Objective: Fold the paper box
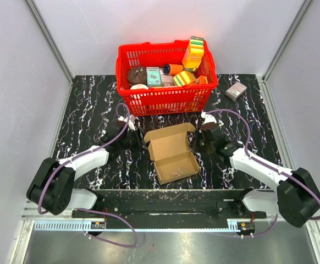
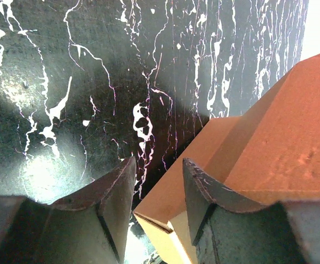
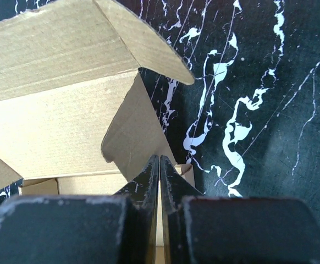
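Paper box (image 1: 171, 151) sits open between 2 grippers: left gripper (image 2: 159, 165) jaws half-parted beside it, right gripper (image 3: 159, 159) jaws pressed together.

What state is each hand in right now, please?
Left hand: open, holding nothing, beside the paper box.
Right hand: closed at the box's edge; it grips nothing.

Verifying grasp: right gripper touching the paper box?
Cannot tell. Right wrist view: shut right gripper tips overlap the paper box flap; no contact or gap shows plainly.
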Motion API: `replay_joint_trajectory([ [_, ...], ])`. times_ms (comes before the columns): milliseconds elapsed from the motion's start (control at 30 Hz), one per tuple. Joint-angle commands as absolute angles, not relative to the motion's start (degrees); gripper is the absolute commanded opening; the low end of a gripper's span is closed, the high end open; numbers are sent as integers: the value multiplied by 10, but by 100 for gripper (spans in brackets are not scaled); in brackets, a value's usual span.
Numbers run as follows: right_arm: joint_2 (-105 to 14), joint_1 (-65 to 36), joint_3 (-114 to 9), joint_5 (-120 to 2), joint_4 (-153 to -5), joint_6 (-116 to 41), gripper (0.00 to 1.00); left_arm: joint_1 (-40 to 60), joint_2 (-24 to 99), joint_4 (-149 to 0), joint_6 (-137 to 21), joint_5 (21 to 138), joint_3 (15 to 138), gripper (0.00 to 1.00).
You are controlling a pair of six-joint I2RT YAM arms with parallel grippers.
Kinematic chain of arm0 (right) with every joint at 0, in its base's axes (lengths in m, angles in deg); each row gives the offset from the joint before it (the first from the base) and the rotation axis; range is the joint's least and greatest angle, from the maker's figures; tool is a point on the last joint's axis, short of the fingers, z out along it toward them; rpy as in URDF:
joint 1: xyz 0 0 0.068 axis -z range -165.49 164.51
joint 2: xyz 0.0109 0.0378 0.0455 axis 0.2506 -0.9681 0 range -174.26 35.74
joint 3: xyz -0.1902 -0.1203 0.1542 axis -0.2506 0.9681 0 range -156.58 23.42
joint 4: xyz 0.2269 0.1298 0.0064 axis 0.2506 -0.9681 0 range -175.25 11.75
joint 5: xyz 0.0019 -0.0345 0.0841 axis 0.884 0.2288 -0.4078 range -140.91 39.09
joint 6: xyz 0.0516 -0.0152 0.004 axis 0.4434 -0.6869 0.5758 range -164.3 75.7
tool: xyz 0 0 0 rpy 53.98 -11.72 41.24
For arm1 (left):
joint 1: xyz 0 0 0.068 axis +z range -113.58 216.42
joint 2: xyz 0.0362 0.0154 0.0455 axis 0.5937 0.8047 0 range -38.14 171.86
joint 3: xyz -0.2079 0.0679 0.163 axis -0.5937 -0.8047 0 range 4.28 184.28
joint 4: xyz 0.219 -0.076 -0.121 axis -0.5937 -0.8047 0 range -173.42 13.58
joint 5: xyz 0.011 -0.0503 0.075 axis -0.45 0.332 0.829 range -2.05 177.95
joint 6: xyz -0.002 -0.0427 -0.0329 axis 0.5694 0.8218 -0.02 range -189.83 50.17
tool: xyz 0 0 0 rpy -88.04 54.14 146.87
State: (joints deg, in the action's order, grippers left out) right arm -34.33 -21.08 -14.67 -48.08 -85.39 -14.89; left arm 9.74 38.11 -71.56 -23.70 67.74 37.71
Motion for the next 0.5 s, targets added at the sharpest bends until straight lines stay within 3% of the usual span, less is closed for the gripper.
replay_joint_trajectory([
  [0, -298, -223, -163, -454, -847, -148, 9, 89, 381, -682, -235, 676, 396, 44],
  [133, -247, -224, -167, -391, -906, -165, 18, 92, 380, -690, -244, 684, 401, 44],
  [367, -208, -223, -195, -368, -963, -200, 49, 107, 378, -719, -269, 694, 408, 45],
  [467, -222, -223, -203, -383, -967, -228, 55, 119, 368, -733, -279, 698, 403, 46],
])
